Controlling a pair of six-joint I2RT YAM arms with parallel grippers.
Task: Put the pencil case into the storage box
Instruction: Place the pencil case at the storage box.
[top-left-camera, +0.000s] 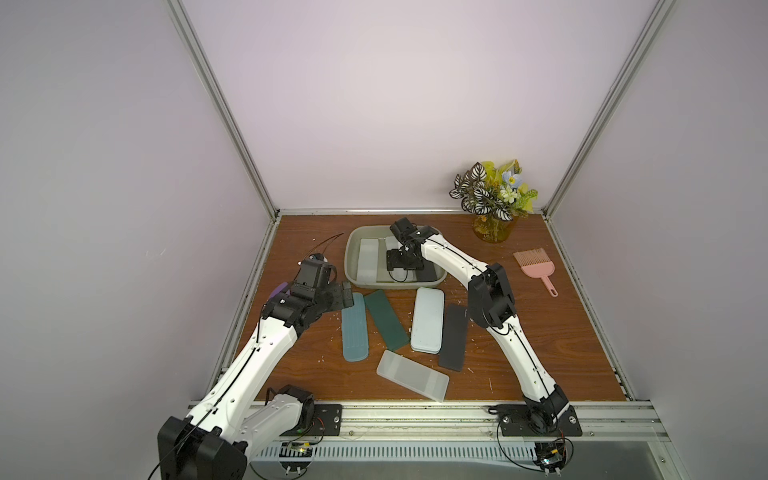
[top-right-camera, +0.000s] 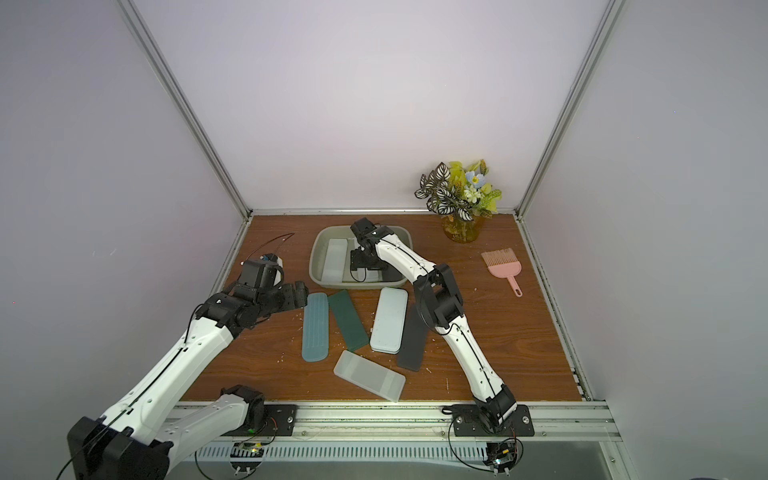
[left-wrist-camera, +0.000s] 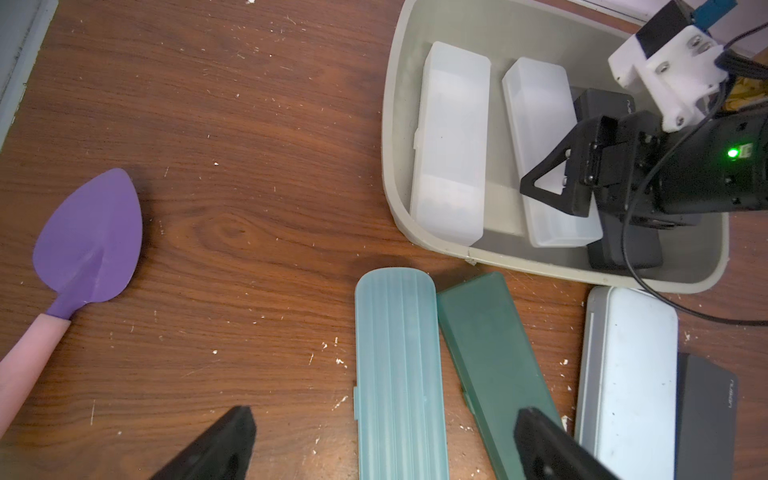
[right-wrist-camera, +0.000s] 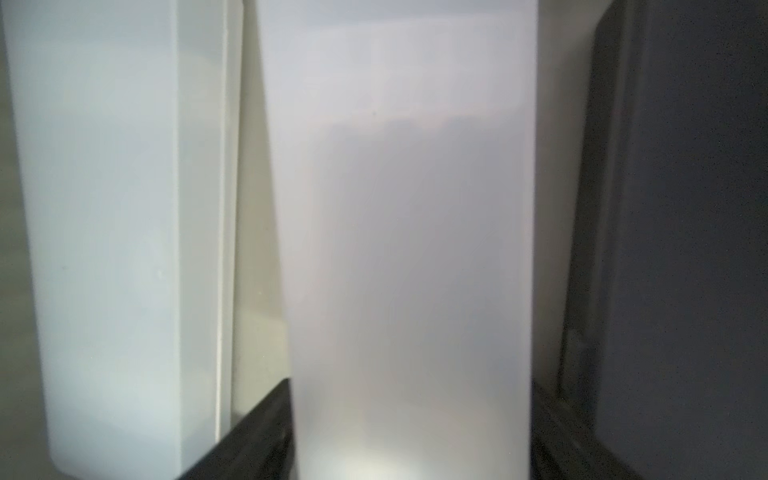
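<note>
Translucent white oblong plastic pencil case (left-wrist-camera: 536, 104) lies inside greyish-beige plastic storage box (left-wrist-camera: 395, 137), right gripper (left-wrist-camera: 557, 187) straddling it, pinching or slack unclear; I'd spread fully, then lift straight above the box; left gripper (left-wrist-camera: 386, 411) gapes empty just outside the box.

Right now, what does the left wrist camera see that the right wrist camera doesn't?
Only left wrist: the purple scoop, the teal case, the green case and the box rim, plus the open left pincer. Only right wrist: both fingers of the right pincer, one on each side of the middle white case. Both: that case, the other white case and the dark case in the box.
</note>
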